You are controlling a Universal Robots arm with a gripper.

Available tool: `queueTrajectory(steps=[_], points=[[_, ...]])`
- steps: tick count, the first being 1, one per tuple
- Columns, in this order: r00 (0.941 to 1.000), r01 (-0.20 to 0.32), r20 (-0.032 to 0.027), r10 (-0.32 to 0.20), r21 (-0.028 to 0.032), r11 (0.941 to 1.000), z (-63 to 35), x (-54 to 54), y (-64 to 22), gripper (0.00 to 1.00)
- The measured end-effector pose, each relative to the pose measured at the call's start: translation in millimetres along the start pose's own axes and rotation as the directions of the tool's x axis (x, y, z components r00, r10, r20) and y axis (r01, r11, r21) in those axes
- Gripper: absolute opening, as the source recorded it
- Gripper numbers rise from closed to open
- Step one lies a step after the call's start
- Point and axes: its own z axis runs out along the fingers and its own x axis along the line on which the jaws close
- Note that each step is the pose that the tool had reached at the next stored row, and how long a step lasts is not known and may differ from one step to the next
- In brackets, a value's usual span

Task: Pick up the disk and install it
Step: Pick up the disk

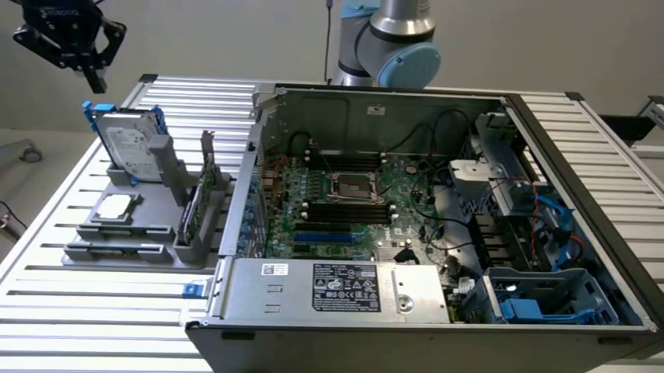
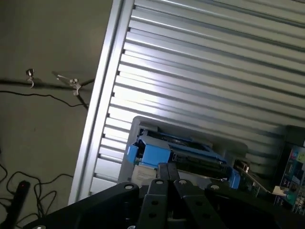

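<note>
Exterior view: the claw (image 1: pixel 95 80) hangs closed and empty. The disk (image 1: pixel 129 144) sits below it, stood on edge in a grey rack (image 1: pixel 114 250) on the desk (image 1: pixel 83 311), blue-framed top edge offered up for grasping.

power supply sticker (image 1: pixel 346 286) illegible, disk label (image 1: pixel 127 141) illegible, "ROBOTIQ" readable on the gripper

Exterior: high, angled down over table (image 1: pixel 93 318) and open case (image 1: pixel 415 350), mid-range. Wrist: aloft, looking down past gripper (image 2: pixel 167 172). Both catch disk (image 1: pixel 130 144) and table slats.
</note>
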Motion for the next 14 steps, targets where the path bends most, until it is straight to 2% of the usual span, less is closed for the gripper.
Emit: queueTrajectory(steps=[3, 7, 11, 14], points=[[0.9985, 0.054, 0.0000, -0.054, 0.0012, 0.9985, 4.1, -0.1, 0.0, 0.11], [0.9919, 0.127, -0.0001, -0.127, 0.0027, 0.9919, 9.7, -0.2, -0.1, 0.11], [0.9799, 0.200, 0.0002, -0.200, 0.0045, 0.9799, 15.4, -0.3, -0.1, 0.11], [0.9677, 0.252, 0.0000, -0.252, 0.0057, 0.9676, 17.9, -0.4, -0.1, 0.11]])
